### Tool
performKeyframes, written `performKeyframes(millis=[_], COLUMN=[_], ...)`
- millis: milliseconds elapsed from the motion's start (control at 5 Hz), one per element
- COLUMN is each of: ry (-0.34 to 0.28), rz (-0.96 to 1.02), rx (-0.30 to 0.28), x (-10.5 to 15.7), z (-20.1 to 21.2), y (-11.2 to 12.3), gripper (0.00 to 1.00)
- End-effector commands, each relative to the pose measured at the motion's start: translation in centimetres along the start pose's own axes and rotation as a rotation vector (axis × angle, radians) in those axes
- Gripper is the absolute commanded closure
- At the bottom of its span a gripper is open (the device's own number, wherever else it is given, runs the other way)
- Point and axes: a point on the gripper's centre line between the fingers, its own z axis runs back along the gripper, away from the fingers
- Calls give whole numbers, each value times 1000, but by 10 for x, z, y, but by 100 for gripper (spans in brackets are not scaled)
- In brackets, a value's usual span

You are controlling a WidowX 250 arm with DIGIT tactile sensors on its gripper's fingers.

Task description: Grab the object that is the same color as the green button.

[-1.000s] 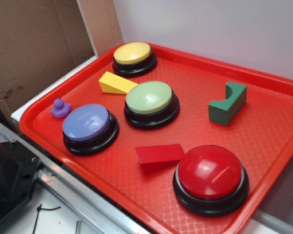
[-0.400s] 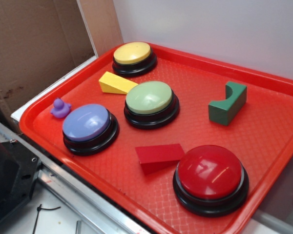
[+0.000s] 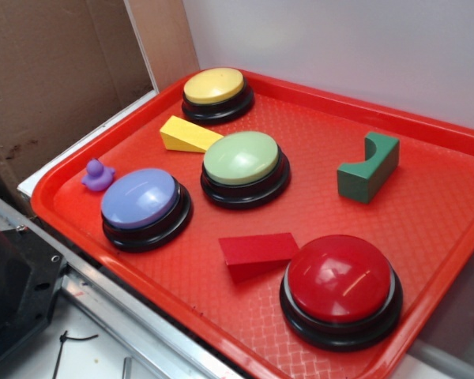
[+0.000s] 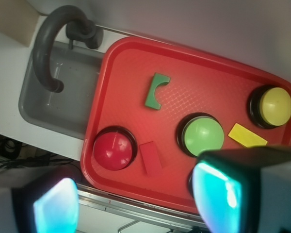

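- Block (image 3: 368, 166) lies untouched near the tray's (image 3: 426, 130) far edge, right of the green button (image 3: 242, 158).
- Fingers (image 4: 216, 191) spread, empty, high above the tray.
- Descent and grasp remain.

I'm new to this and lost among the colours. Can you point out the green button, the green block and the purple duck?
pale green dome button (image 3: 241, 157): exterior view, dome top.
dark green notched block (image 3: 369, 166): exterior view, front side.
small purple toy duck (image 3: 98, 175): exterior view, body.

A red plastic tray (image 3: 426, 142) holds yellow (image 3: 214, 85), purple (image 3: 140, 198) and red dome buttons (image 3: 340, 278), two wedges and a small purple duck (image 3: 97, 175).
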Motion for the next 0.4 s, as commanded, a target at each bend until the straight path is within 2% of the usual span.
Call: performKeyframes(millis=[0,200], ry=[-64,-81], rz=[65,197], rx=[82,135], x=[-6,33], z=[-2,-20], y=[16,36], gripper=[0,0])
